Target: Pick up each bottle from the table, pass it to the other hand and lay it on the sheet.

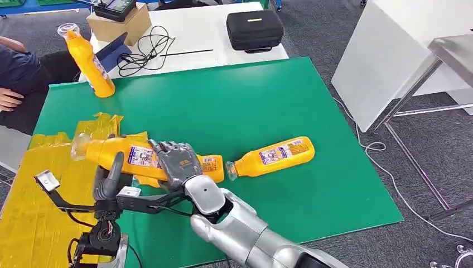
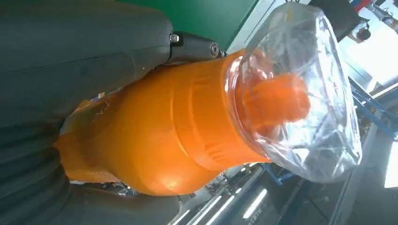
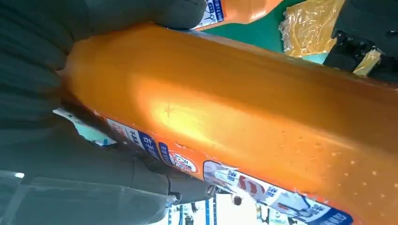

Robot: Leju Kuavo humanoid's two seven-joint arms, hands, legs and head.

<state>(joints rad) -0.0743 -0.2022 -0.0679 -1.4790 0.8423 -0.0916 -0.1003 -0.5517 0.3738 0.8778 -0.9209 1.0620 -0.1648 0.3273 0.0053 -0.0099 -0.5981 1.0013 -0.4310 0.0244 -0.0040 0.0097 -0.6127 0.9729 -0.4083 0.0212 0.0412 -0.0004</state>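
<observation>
From the head view I see the desk covered by a large green mat (image 1: 251, 106), with a crinkled yellow plastic sheet (image 1: 33, 206) spread over its near left corner. Behind the mat sits a white desk (image 1: 195, 33) carrying a black zip case (image 1: 255, 29), a cardboard box (image 1: 120, 25) and a loop of black cable (image 1: 148, 47). A person's dark sleeve (image 1: 17, 70) comes in at the left edge.

Three orange plastic bottles with clear caps are on view, and part of a fourth bottle beneath the held one. The held orange bottle (image 1: 120, 152) lies roughly level above the edge of the sheet, its long axis running left to right, cap toward the robot's left. My right robot hand (image 1: 175, 162) wraps its fingers over the bottle's label end; my left robot hand (image 1: 109, 181) grips the neck end from below, thumb raised against the body. So both hands hold it at once.

The left wrist view gives me what the head view cannot: the clear cap and the orange nozzle inside it, up close, with the grey thumb pressed on the shoulder. The right wrist view shows the label strip along the bottle's flank.

A lying orange bottle (image 1: 273, 156) rests on the mat just right of the held one, cap toward it. A standing orange bottle (image 1: 89, 64) leans at the mat's far left corner.
</observation>
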